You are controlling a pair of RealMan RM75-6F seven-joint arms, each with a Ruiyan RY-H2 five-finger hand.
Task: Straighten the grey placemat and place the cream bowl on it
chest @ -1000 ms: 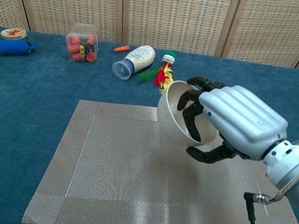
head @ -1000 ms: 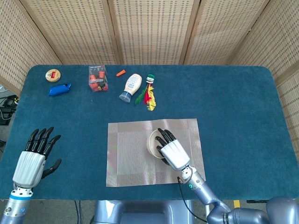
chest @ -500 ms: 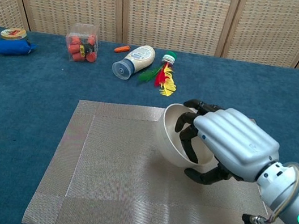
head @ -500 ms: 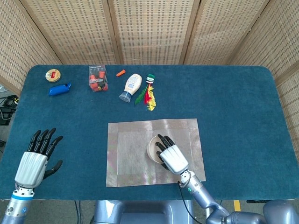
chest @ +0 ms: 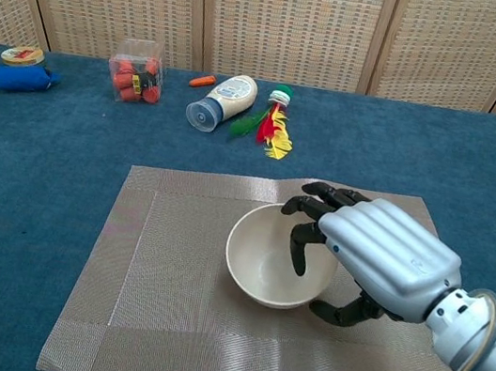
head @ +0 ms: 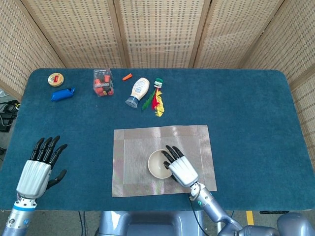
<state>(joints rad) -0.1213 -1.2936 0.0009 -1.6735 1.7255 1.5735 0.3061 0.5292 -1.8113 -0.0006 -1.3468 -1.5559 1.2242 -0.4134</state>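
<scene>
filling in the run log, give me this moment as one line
stage: placing | right hand: just released cream bowl rim, fingers inside | bowl: upright on grey placemat | left hand: empty, fingers apart, off mat

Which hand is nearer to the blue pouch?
Left. The left hand hovers at the table's near edge below the blue pouch; the right hand is farther, having just released the bowl.

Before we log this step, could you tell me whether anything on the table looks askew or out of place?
Little stands out. The grey placemat lies square to the table edge, and the cream bowl sits upright on it, just released by the right hand. The only oddity is the sauce bottle lying on its side at the back.
</scene>
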